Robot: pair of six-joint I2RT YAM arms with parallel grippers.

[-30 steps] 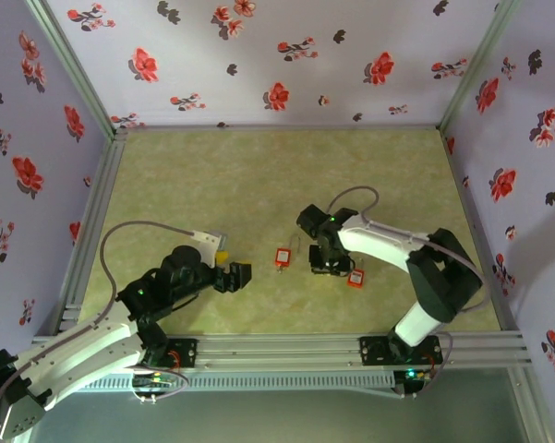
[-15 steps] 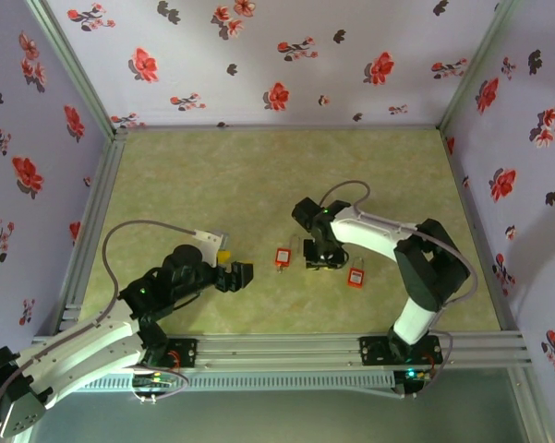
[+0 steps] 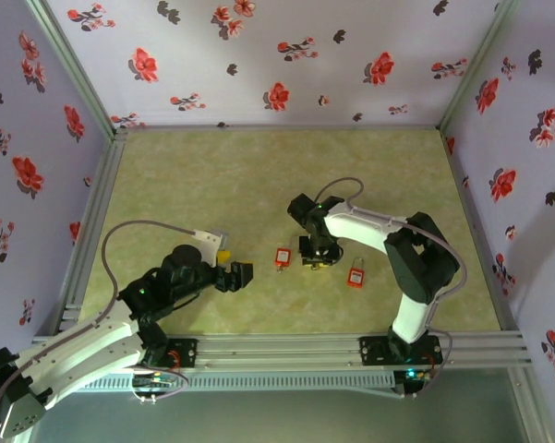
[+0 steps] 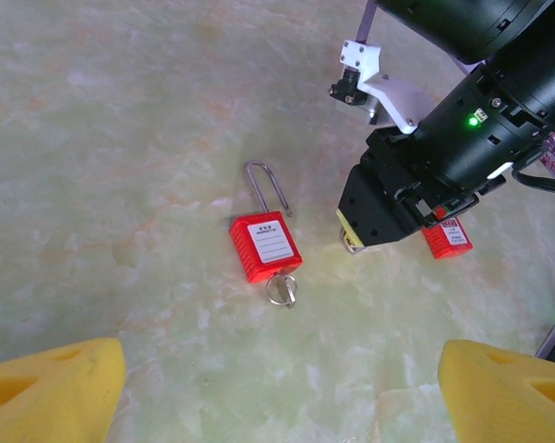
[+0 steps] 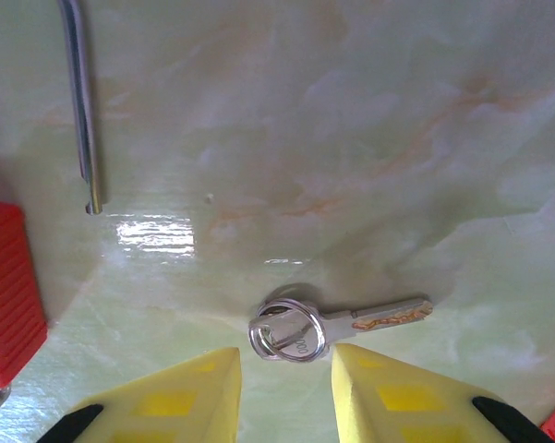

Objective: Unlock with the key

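A silver key [image 5: 351, 323] on a ring lies flat on the table, its blade pointing right. My right gripper [image 5: 286, 365] stands open just behind it; its yellow fingertips [image 5: 199, 388] flank the ring without touching it. A red padlock [image 5: 5, 286] with a steel shackle [image 5: 81, 101] lies to the left. In the left wrist view that padlock [image 4: 263, 247] has another key and ring [image 4: 282, 289] at its base. My left gripper [image 4: 277, 406] is wide open and empty, well short of the padlock. From above, the right gripper [image 3: 316, 258] sits between the two padlocks.
A second red padlock [image 3: 355, 276] lies right of the right gripper, partly hidden behind it in the left wrist view [image 4: 446, 237]. Flowered walls [image 3: 259, 55] close the table on three sides. The left gripper [image 3: 235, 275] rests left of the first padlock [image 3: 283, 257].
My right gripper has slid left and slightly back, away from the second padlock and toward the first. The left arm has not moved.
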